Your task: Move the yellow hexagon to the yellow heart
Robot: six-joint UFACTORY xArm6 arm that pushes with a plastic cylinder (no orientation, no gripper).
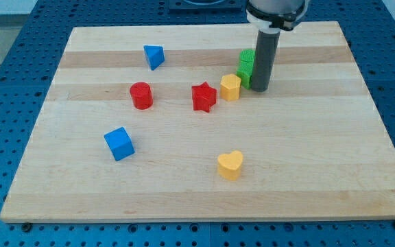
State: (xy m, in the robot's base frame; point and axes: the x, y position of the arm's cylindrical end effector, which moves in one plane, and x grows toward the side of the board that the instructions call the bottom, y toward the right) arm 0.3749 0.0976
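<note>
The yellow hexagon [230, 87] sits on the wooden board, right of centre near the view's top. The yellow heart [230, 165] lies well below it, toward the view's bottom. My tip [260, 89] stands just to the right of the yellow hexagon, a small gap away from it. The rod partly hides a green block [246, 66], whose shape I cannot make out, just above the hexagon. A red star [204, 97] sits right against the hexagon's left side.
A red cylinder [141, 95] stands left of the star. A blue triangular block [153, 56] lies near the view's top left. A blue cube [119, 143] sits at lower left. The board's [321, 171] edges border a blue perforated table.
</note>
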